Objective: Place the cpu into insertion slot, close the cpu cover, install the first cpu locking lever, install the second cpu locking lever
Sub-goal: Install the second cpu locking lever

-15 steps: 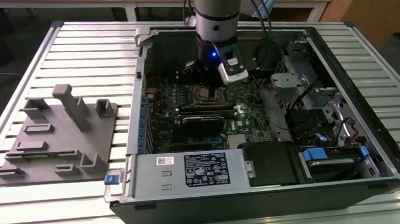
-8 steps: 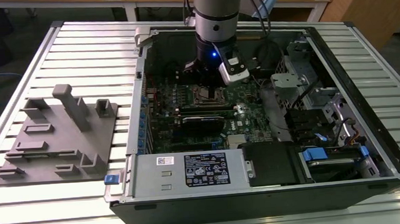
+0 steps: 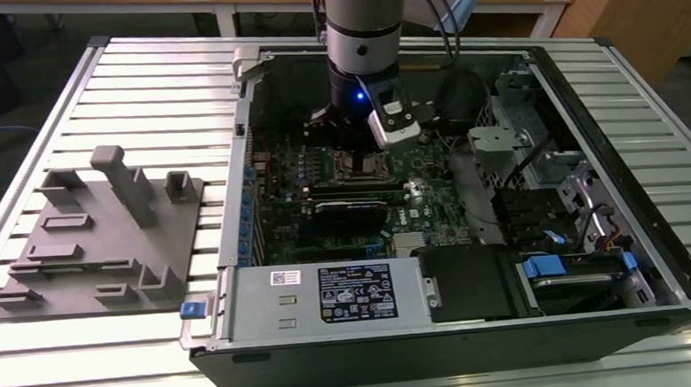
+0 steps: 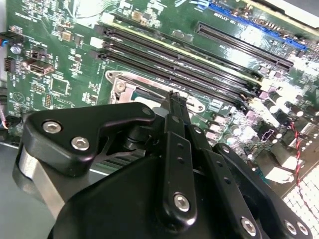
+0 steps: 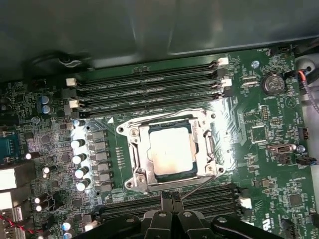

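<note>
One grey robot arm [image 3: 361, 24] reaches down into one open black computer case [image 3: 471, 329] lying on a ribbed metal counter [image 3: 139, 89]; its black claw [image 5: 171, 196] hangs just above the green motherboard [image 5: 259, 164], beside the socket, with its two fingers pressed together into a narrow tip and nothing between them.

In the first wrist view, one small flat square cpu with a plain silver-grey top [image 5: 171, 153] lies seated in the square insertion slot [image 5: 130, 130]; one thin silvery metal cpu cover with a large square cut-out [image 5: 203, 149] lies flat around it, framing the chip. One thin wire locking lever [image 5: 199, 186] runs slantwise from the socket's corner towards the claw tip, which sits just beside its end; whether the tip touches it I cannot tell. A second lever cannot be made out with certainty.

On one side of the socket lie four long black memory slots [image 5: 149, 84]; on the opposite side, by the claw, about four more [image 5: 219, 196] show. Five silver capacitors [image 5: 79, 159] stand in a column next to the socket.

In the second wrist view the claw's fingers [image 4: 174, 107] point at the socket's silvery edge [image 4: 124, 87], with long black slots running past it.

In the exterior view, one grey moulded fixture tray [image 3: 100, 242] sits on the counter at the exterior view's left of the case, well apart from the arm; one black expansion card [image 3: 349, 213] lies on the board nearer than the socket; one grey power supply box with a label [image 3: 327, 296] fills the case's near edge.
</note>
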Controlling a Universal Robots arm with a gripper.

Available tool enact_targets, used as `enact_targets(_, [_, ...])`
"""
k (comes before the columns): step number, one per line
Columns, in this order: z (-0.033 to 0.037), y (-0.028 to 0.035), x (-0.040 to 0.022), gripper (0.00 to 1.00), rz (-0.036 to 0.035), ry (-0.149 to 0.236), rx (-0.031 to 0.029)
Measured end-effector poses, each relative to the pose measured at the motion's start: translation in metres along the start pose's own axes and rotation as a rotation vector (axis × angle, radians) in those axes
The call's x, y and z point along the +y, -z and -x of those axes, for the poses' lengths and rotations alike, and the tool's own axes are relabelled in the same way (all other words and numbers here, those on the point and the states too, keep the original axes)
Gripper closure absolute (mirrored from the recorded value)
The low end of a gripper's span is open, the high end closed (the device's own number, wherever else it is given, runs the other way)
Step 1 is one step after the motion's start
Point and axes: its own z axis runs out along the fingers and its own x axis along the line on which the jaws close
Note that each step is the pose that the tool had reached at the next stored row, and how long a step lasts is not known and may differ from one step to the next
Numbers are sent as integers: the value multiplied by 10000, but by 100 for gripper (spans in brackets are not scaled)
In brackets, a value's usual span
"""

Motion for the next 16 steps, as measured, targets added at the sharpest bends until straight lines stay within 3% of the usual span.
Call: enact_targets(16, [-49, -31, -40, 90, 1, 26, -5])
